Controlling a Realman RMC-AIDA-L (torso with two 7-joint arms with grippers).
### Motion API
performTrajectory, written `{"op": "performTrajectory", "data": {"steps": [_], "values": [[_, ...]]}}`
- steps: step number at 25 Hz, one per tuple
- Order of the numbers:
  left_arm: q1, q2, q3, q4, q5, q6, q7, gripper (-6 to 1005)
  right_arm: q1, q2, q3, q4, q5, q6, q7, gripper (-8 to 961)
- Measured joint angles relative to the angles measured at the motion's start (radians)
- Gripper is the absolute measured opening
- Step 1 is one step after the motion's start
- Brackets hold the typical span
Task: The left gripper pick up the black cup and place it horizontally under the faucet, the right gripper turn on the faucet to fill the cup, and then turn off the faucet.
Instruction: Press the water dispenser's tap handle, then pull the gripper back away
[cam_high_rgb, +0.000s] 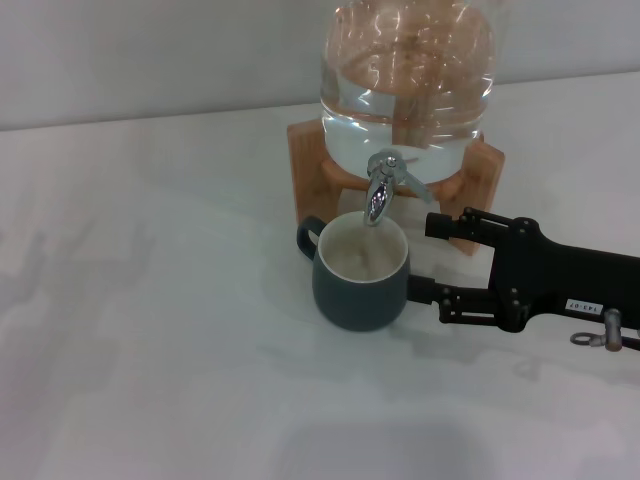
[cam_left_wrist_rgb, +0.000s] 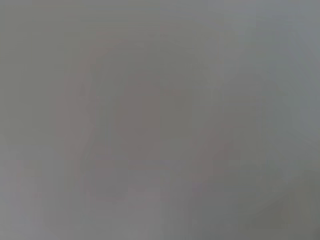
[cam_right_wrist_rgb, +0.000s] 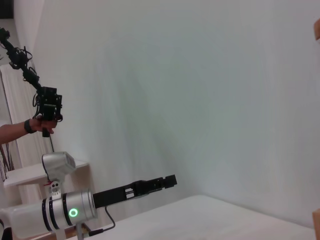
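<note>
Black cup (cam_high_rgb: 361, 275), a squat dark grey mug with a cream inside and small loop handle, already sits upright on the white surface (cam_high_rgb: 150, 330) right under the shiny chrome faucet (cam_high_rgb: 380, 192) of the clear glass water jar (cam_high_rgb: 408, 85) on its wooden stand (cam_high_rgb: 480, 195). So the placing step looks done. The right gripper (cam_high_rgb: 432, 258) sits just beside the cup's right side, fingers spread apart, gripping nothing. Can't tell whether water is running or how full the cup is. Left gripper isn't visible from the head camera, and its wrist camera shows only blank grey. Left to do, by my guess: working the lever.
</note>
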Motion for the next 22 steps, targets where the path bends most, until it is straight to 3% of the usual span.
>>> {"op": "performTrajectory", "data": {"steps": [4,10,22], "values": [[-0.001,0.002,0.012,0.0,0.003,0.005,-0.013,583,0.0,0.0,0.0,0.0,0.008,-0.003,0.0,854],[-0.001,0.001,0.023,0.015,0.001,0.001,-0.013,679,0.006,0.0,-0.013,-0.001,0.016,-0.02,0.002,854],[0.003,-0.001,0.024,0.017,0.003,-0.003,-0.013,726,0.022,0.0,-0.029,-0.002,0.038,-0.053,0.001,854]]}}
